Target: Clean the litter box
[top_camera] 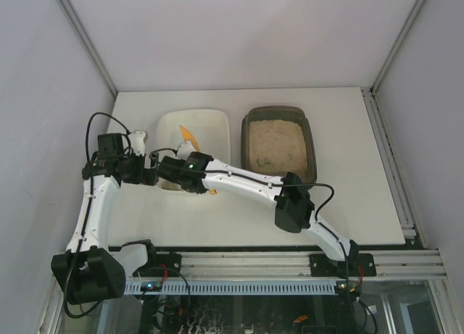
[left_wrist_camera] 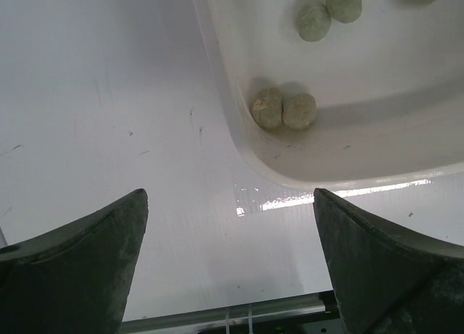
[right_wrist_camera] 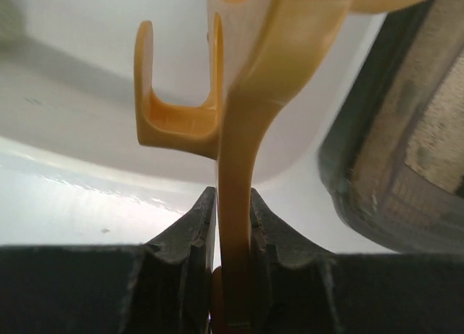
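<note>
Right jaws are clamped on the yellow scoop (right_wrist_camera: 239, 117) over the white tub (top_camera: 217, 124), mid-frame; left jaws gape wide open above the worktop (left_wrist_camera: 109, 95), just left of it.

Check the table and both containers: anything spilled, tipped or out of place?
Nothing stands out. The litter box and white tub sit flat; the litter is inside the box, the clumps lie inside the tub, and no spill shows on the table. The right gripper holds the scoop by its handle.
</note>
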Robot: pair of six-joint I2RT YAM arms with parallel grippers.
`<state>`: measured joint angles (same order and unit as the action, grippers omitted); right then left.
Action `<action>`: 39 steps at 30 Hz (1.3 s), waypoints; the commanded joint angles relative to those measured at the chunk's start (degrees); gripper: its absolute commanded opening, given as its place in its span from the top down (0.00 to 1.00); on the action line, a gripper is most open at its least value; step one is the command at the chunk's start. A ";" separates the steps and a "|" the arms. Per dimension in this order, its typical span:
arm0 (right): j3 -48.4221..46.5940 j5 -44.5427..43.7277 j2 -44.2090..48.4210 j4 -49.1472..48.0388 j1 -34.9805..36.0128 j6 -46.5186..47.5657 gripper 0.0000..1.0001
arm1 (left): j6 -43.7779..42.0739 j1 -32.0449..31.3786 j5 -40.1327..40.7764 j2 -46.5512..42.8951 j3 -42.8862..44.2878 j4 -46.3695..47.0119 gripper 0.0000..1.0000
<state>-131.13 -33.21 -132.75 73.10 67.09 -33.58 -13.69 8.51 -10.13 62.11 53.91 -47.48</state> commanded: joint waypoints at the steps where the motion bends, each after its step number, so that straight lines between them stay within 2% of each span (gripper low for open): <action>1: 1.23 -8.83 3.22 6.75 -0.02 1.12 1.00 | -0.89 1.04 0.39 -2.09 -2.10 1.59 0.00; 7: 6.26 -6.77 8.61 3.58 -0.87 -0.49 1.00 | -0.62 1.07 0.13 -2.80 -2.37 1.41 0.00; 11: 14.11 -1.13 19.18 -3.14 -1.79 0.31 1.00 | 1.06 1.07 -0.70 -3.46 0.05 0.75 0.00; 15: 28.76 12.67 34.21 -7.98 -6.94 -0.10 1.00 | 5.32 0.36 -7.27 -1.33 4.27 -0.15 0.00; 17: 36.35 20.92 41.02 -9.07 -11.27 -0.21 1.00 | 7.78 -2.66 -9.50 2.23 7.53 -1.30 0.00; 19: 43.52 28.70 46.81 -9.48 -16.39 -0.16 1.00 | 10.71 -7.90 -7.74 5.41 11.48 -1.86 0.00; 22: 49.34 39.62 51.78 -7.39 -25.84 -0.50 1.00 | 21.20 -15.98 0.24 8.94 17.60 1.00 0.00; 25: 50.27 47.56 49.73 -0.49 -33.62 0.52 1.00 | 30.63 -20.31 -0.42 10.84 20.92 6.34 0.00; 28: 50.19 54.15 45.10 3.22 -37.69 1.78 1.00 | 38.25 -24.02 -0.54 14.10 24.71 10.64 0.00; 34: 49.34 67.97 35.32 4.88 -43.44 2.05 1.00 | 44.93 -26.94 -2.02 24.43 33.43 11.58 0.00; 39: 48.95 71.58 31.00 5.02 -45.90 0.73 1.00 | 45.60 -27.32 -2.43 29.08 35.09 11.98 0.00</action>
<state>-80.95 30.59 -100.36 75.37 22.68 -32.77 28.18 -18.48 -11.64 89.25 86.24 -36.86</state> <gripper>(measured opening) 0.186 0.996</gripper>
